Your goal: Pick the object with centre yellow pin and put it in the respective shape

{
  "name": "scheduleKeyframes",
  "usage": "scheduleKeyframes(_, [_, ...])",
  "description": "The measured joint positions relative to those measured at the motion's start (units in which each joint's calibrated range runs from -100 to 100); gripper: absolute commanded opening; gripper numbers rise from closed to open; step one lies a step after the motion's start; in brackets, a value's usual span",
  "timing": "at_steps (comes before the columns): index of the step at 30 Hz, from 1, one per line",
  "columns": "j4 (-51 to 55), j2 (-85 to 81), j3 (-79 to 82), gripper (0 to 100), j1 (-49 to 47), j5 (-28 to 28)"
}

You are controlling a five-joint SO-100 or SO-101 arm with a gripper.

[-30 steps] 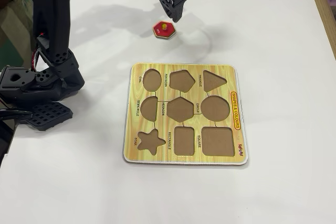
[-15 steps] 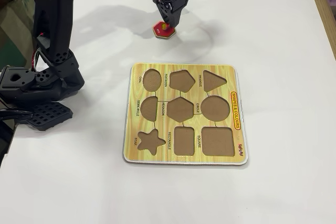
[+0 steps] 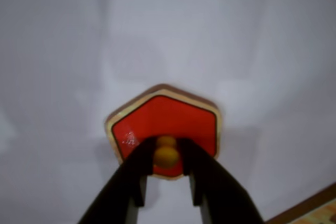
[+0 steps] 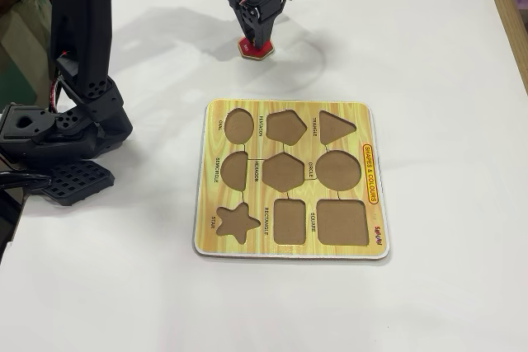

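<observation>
You are looking at a small, flat red piece [image 3: 164, 124] lying on the white table [image 4: 429, 55], well apart from the yellow board [image 4: 289, 117] and beyond its far edge in the fixed view. The gripper [image 3: 167, 153] is sitting low over the piece, and in the wrist view its two dark fingers [image 3: 137, 169] are standing either side of the yellow knob [image 3: 166, 156] at the middle of the piece, very close to it; whether they are already pinching the knob or only bracketing it with a sliver of slack, the pictures are not showing clearly, so I cannot tell. The piece is probably light and stiff, like thin painted wood, so weight is not going to trouble you; the trouble is that it is too flat to take by the rim. The knob is the sensible hold, and it is small, round and likely smooth, so you are wanting a centred squeeze low on it, or the piece may swing or twist as it comes up. Its six sides will have to line up with the hexagon hole [image 4: 283, 171], which is lying in the board's middle row between the half-round hole and the circle hole [image 4: 338, 170], below the pentagon hole [image 4: 285, 126].
</observation>
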Motion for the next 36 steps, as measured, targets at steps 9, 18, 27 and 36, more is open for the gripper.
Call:
scheduleKeyframes(9, [0.0, -0.2, 0.4, 7, 0.0, 0.0])
scheduleKeyframes(18, [0.0, -0.2, 0.4, 1, 0.1, 0.0])
scheduleKeyframes(27, [0.0, -0.3, 0.4, 1, 0.1, 0.3])
scheduleKeyframes(36, [0.0, -4.6, 0.4, 1, 4.9, 0.0])
